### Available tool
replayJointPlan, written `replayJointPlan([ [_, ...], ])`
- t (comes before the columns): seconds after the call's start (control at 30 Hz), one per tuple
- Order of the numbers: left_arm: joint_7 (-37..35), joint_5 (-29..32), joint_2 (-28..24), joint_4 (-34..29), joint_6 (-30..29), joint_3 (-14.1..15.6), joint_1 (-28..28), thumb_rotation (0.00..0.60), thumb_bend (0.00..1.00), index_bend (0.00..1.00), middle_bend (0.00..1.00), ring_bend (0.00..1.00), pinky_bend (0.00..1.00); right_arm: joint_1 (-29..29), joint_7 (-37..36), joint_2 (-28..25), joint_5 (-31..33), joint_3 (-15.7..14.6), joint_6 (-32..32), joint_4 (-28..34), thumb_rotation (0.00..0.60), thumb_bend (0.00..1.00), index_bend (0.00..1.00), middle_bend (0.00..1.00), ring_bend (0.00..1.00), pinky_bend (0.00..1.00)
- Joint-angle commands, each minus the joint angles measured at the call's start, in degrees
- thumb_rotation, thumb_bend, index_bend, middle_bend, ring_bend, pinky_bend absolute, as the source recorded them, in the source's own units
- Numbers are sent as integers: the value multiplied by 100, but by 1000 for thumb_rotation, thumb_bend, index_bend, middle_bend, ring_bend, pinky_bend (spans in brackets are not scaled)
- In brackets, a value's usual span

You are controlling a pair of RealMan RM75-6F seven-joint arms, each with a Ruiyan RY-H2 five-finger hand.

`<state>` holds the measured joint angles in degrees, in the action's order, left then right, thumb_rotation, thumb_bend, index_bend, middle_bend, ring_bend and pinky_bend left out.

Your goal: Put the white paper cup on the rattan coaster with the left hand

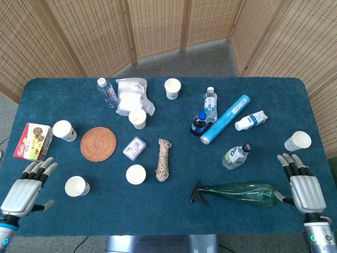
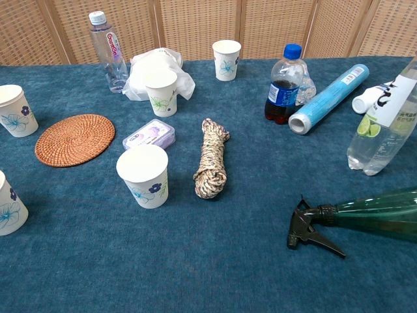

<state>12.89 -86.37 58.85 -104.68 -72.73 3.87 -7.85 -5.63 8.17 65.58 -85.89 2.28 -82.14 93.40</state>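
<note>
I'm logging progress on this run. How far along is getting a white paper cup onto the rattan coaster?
Nothing is done yet: the rattan coaster lies bare. In hand: the left hand is open at the table's near-left corner, holding nothing, close to a white paper cup. The right hand hovers open on the near right side. Left to do: grip a cup, carry it over and set it on the coaster.
</note>
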Motion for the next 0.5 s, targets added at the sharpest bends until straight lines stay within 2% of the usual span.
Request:
replayJointPlan([
  [0.03, 211, 115, 94, -55, 185, 0, -98, 600, 221, 0, 0, 0, 0, 1, -58, -12, 21, 13, 4, 8, 600, 0, 83, 7, 53, 239],
  [0.5, 922, 743, 375, -287, 713, -145, -475, 600, 219, 0, 0, 0, 0, 17, -166, -66, 74, 49, -17, 11, 600, 0, 83, 7, 53, 239],
])
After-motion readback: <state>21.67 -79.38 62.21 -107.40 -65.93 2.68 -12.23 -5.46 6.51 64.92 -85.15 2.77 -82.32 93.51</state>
